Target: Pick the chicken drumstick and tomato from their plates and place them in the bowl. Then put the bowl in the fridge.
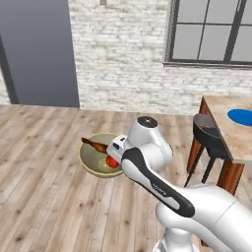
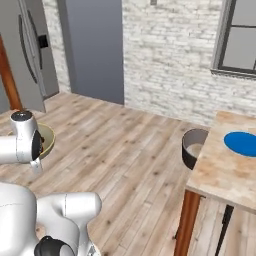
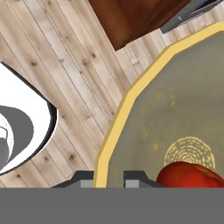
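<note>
In the left base view a plain grey door [image 1: 39,51] stands at far left in the brick wall. On the near side of it, above the plank floor [image 1: 44,197], the bowl [image 1: 93,158] hangs in mid-air, olive-tan with a yellow rim. The chicken drumstick [image 1: 94,144] lies across its far edge, thin end pointing left, and the tomato [image 1: 111,162] sits inside at the right, just beside the wrist. The arm rises from the lower right, bends at a white elbow, and its forearm reaches leftward and down, so the hand meets the bowl at the bowl's right rim. The jaws [image 3: 108,178] are hidden behind the wrist there; in the hand view they stand narrowly closed, one dark tip on either side of the yellow rim, so they are pinched on the bowl's wall. That view looks down into the greenish-beige inside, with the tomato at lower right near the tips and the floor planks to the left.

Further right, a dark stool [image 1: 209,140] stands by the wooden worktop [image 1: 236,140], which carries the blue plate [image 1: 242,116] near its far edge.

In the right base view the fridge shows at upper left with its dark curved handle [image 2: 27,47]. Below it the white wrist covers most of the bowl, whose rim peeks out just right of it. At right, the stool is tucked against the worktop, and the blue plate lies on top.
</note>
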